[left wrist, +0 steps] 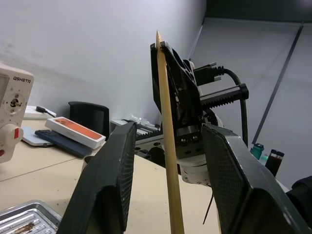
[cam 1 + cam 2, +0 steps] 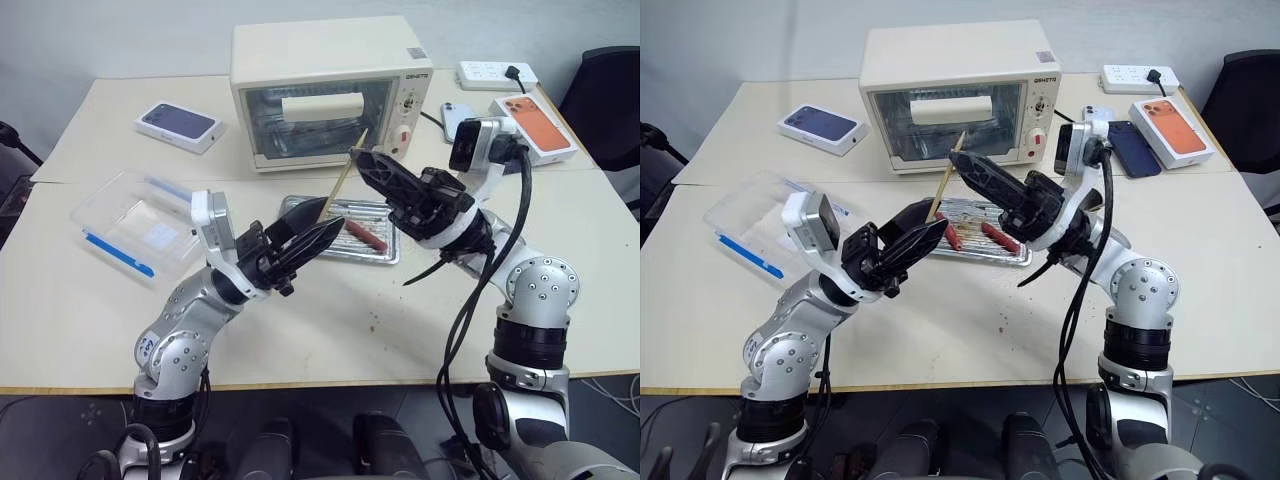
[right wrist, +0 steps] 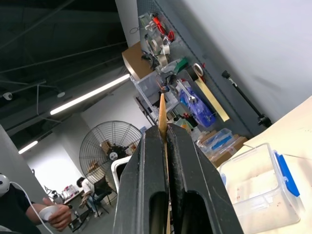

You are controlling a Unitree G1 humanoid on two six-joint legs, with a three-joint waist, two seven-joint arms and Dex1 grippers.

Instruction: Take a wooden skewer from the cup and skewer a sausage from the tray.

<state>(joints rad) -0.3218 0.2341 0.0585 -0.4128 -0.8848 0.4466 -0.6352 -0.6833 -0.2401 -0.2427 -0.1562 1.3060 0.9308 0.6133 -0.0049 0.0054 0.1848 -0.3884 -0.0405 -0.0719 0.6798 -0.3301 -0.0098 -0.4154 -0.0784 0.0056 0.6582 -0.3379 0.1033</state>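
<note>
Skewer (image 1: 168, 141): thin pale wood, pinched in closed right claw (image 2: 362, 157); left claw (image 2: 325, 232) parted, empty.

Pale wooden skewer (image 1: 168, 146), ridged shiny metal tray (image 2: 375, 245), glossy sausage (image 2: 366, 235), clear plastic box (image 2: 135, 220)

The 2 head views look forward and down from above the near edge of the table (image 2: 90, 330), taking in both arms and the toaster oven (image 2: 330, 90) at the far edge; they share nearly the whole scene. Left wrist view looks upward along the left gripper (image 1: 168, 165), close on the wooden skewer (image 1: 168, 146) and the right gripper (image 1: 170, 73). Right wrist view tilts up past its own fingertips toward wall shelves (image 3: 170, 48) and a fan (image 3: 109, 144).
</note>
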